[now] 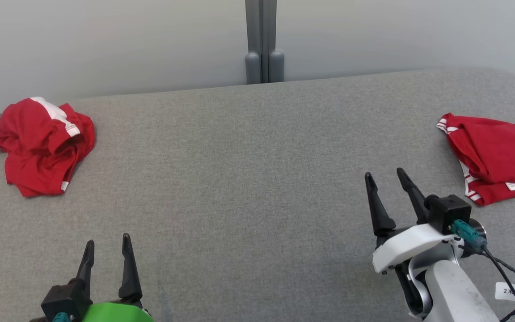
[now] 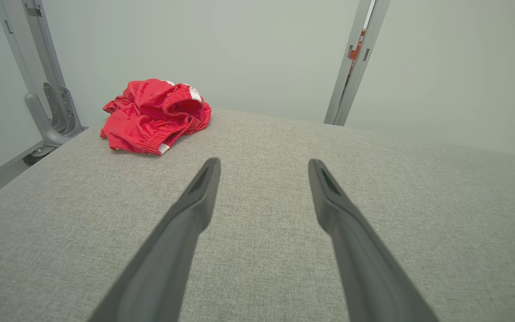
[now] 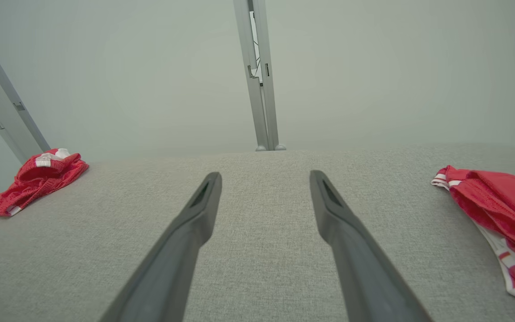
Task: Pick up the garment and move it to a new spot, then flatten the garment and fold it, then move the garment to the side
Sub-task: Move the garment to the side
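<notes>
A: Where is the garment to be picked up?

B: The crumpled red shorts (image 1: 43, 145) lie in a heap on the grey fabric surface (image 1: 248, 179), far to the left of the grey post (image 1: 262, 44) that stands against the pale wall. They are close to the surface's far left corner. A ribbed waistband with white trim sits on top of the heap.

A: And the other red piece?

B: A folded red garment (image 1: 499, 156) lies far to the right of the post, at the surface's right edge and nearer the robot than the heap. It lies fairly flat. White stripes run along its left edge, and a small white label shows at a corner.

A: How does the left gripper stand?

B: The left gripper (image 1: 108, 240) is left of the post, down at the near edge of the surface. Its two dark fingers are spread apart, with bare grey fabric showing between them. It is well apart from the shorts, which in its wrist view lie ahead and off to the left.

A: The right one?

B: The right gripper (image 1: 384, 173) is right of the post and further in over the surface. Its fingers are spread apart too and grip nothing. It points roughly towards the post and is near the folded garment but not touching it.
</notes>
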Tool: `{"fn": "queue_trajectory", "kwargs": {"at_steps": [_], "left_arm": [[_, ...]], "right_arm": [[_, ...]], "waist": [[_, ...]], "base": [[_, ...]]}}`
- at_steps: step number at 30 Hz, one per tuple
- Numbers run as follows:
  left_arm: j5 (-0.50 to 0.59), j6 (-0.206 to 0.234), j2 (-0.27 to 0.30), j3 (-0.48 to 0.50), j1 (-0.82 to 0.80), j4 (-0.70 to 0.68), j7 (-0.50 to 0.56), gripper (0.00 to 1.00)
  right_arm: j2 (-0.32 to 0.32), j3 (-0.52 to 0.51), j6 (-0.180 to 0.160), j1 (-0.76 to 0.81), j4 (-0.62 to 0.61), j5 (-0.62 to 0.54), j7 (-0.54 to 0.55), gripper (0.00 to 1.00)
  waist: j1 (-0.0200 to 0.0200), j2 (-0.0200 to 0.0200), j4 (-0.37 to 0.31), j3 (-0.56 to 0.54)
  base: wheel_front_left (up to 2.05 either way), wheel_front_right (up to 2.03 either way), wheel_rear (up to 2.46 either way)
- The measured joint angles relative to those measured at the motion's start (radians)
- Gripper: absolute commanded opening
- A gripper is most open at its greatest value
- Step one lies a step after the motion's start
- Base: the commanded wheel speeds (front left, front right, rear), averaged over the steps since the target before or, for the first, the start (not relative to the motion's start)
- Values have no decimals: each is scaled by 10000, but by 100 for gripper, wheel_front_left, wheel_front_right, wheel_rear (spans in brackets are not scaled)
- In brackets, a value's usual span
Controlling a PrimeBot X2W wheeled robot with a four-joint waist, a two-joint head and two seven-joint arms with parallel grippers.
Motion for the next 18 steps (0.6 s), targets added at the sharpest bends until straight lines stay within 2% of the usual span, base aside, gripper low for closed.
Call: {"fn": "queue_trajectory", "kwargs": {"at_steps": [18], "left_arm": [[215, -128, -35, 4, 155, -79, 0, 100]], "right_arm": [[13, 343, 0, 541, -280, 334, 119, 100]], "waist": [[0, 0, 53, -237]], "base": [[0, 0, 0]]}}
